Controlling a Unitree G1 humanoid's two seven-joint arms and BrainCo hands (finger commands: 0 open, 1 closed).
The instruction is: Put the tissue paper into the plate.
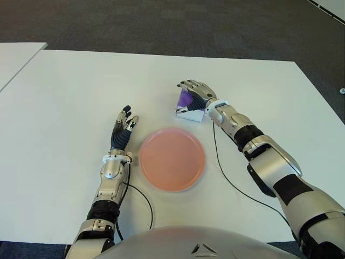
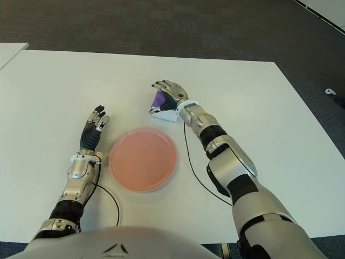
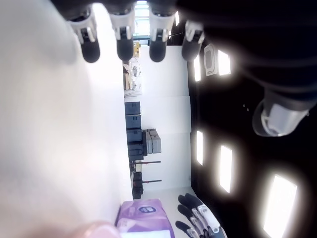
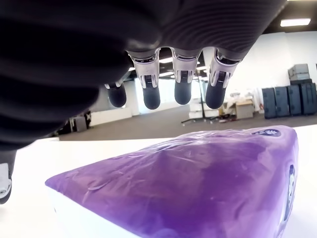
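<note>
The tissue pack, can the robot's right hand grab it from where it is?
Probably yes. The right hand hovers just above the purple tissue pack, fingers open, not gripping yet, and nothing lies between them. The pink plate sits nearby.

purple-and-white tissue paper point(image 1: 188, 105), pink plate point(image 1: 172, 158), white table point(image 1: 70, 97)

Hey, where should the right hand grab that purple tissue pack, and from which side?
Probably from above, across its narrower width: the tissue pack lies flat on the table, its broad purple top up. The right hand hovers right over it, fingers spread and holding nothing, so they could close on the two opposite side faces.
</note>
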